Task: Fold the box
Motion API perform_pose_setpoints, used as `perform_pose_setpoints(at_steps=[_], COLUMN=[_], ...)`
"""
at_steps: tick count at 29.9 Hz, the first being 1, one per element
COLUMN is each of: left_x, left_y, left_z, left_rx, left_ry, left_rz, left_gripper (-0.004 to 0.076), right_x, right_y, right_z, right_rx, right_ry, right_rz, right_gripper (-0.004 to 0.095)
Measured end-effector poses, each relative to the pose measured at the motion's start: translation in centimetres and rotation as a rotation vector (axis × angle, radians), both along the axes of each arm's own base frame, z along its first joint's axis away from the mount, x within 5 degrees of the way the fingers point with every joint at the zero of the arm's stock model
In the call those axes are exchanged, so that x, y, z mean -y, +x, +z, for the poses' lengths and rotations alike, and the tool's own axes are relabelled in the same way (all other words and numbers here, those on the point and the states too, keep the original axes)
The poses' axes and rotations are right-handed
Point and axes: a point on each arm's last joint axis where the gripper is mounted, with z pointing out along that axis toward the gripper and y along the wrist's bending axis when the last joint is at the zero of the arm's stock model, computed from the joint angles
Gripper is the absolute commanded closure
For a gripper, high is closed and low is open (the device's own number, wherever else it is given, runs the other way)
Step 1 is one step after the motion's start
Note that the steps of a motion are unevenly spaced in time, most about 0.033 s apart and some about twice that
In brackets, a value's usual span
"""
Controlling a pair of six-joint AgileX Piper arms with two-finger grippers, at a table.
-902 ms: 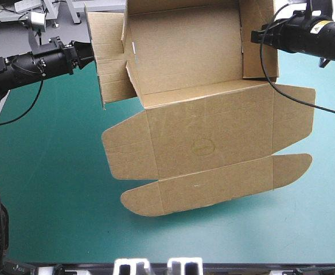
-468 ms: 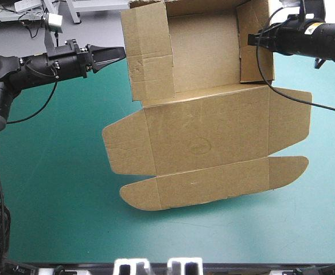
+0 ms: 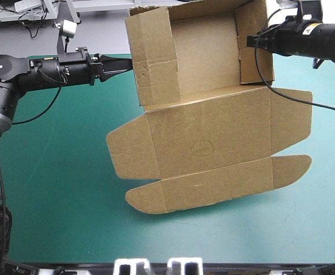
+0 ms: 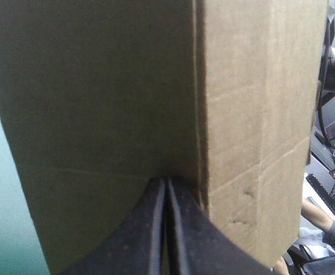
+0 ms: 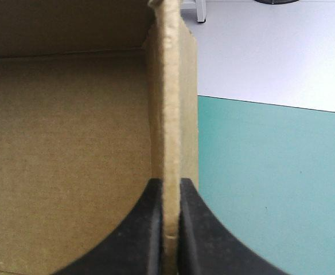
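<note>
Wall-raising is judged in hand on the box (image 3: 210,140). The right wall (image 3: 259,60) is clamped by the right gripper (image 3: 249,41). The left wall (image 3: 153,57) is pressed by the left gripper (image 3: 128,62), its tips together. Tucking is likely called for next.

The left gripper (image 3: 131,62) has come in from the table's left side toward the box (image 3: 207,69), and its closed tip now rests against the outer face of the left wall (image 3: 153,57). That wall, earlier splayed outward with its flap pointing left, has swung up and now stands along the tray's side. The flat lid (image 3: 207,143) has stayed nearly in place.
</note>
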Motion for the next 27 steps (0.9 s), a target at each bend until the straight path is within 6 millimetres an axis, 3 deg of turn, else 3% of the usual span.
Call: perform_pose_setpoints(at_steps=[3, 9, 11, 27], left_x=[0.34, 0.37, 0.37, 0.38], left_y=[-0.09, -0.12, -0.12, -0.13], left_z=[-0.02, 0.14, 0.10, 0.18], left_rx=[0.000, 0.007, 0.007, 0.000], left_ry=[0.003, 0.006, 0.010, -0.002], left_rz=[-0.011, -0.012, -0.011, -0.011], left_gripper=[0.0666, 0.0400, 0.0346, 0.0335], right_x=[0.00, -0.06, -0.09, -0.09], right_y=[0.00, 0.15, 0.26, 0.29], right_z=[0.00, -0.24, -0.34, -0.39], right_rx=[0.000, -0.014, -0.018, -0.020], right_ry=[-0.001, 0.000, 0.002, 0.000], right_rz=[0.001, 0.005, 0.007, 0.007], right_gripper=[0.0922, 0.0922, 0.0922, 0.0922])
